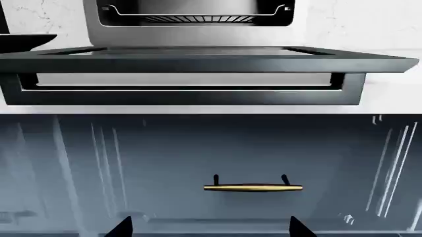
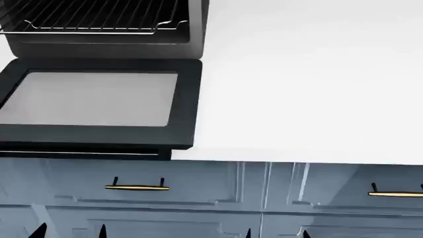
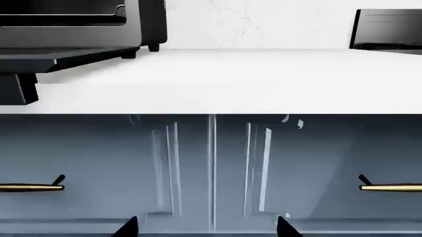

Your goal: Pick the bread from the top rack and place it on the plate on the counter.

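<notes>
Left claw (image 1: 205, 228) and right claw (image 3: 205, 226) showed only dark fingertips at the lower frame edge, spread apart and empty, both low before the cabinets. The rack (image 2: 99, 22) sat at upper left above the open door (image 2: 99, 99). Bread was not visible; a dark plate showed left of the oven. Risk, in judgement: a rising claw striking the door or surface (image 2: 310, 84) edge.

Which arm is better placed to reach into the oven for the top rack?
Left. Its wrist view faces the open oven door and top rack squarely; the right wrist view faces bare counter, oven off to one side.
</notes>
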Tool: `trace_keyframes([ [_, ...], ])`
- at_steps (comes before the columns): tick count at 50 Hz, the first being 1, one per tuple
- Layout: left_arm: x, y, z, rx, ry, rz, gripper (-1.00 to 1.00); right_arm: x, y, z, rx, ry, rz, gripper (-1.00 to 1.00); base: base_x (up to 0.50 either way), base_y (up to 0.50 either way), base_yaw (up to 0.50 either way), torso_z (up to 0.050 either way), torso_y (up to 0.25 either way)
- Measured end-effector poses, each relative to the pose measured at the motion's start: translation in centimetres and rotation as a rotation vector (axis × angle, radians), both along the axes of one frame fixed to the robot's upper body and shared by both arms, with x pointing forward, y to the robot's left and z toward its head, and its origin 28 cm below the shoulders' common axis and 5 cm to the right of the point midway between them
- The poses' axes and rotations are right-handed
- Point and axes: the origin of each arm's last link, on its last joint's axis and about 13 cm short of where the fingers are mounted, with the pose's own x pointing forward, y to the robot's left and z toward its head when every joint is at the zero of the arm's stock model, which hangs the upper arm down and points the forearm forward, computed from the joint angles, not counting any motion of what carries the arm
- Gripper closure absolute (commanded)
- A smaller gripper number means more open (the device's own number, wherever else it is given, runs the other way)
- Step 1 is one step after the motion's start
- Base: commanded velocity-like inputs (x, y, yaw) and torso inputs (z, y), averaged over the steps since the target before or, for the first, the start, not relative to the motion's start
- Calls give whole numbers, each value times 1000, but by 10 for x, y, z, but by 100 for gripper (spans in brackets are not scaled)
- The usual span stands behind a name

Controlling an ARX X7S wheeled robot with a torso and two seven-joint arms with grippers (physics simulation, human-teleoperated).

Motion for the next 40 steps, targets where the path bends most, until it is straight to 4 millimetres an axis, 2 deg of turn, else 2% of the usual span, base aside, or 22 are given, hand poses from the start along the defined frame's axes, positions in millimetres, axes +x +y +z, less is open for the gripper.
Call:
trace_keyframes([
  [16, 1, -1, 0, 20, 12, -2, -100, -1, 1, -5, -40, 24, 3, -100, 0, 0, 0, 0, 0],
  [24, -2, 0, 11, 37, 4, -12, -100, -2, 4, -1, -66, 39, 20, -100, 0, 0, 0, 40, 123],
  [30, -8, 1, 33, 51, -11, -24, -100, -3, 2, 18, -85, 37, 23, -100, 0, 0, 0, 42, 127],
  [40, -14, 4, 86, 110, -46, -57, -100, -3, -5, 69, -105, -20, 19, -100, 0, 0, 0, 42, 127],
])
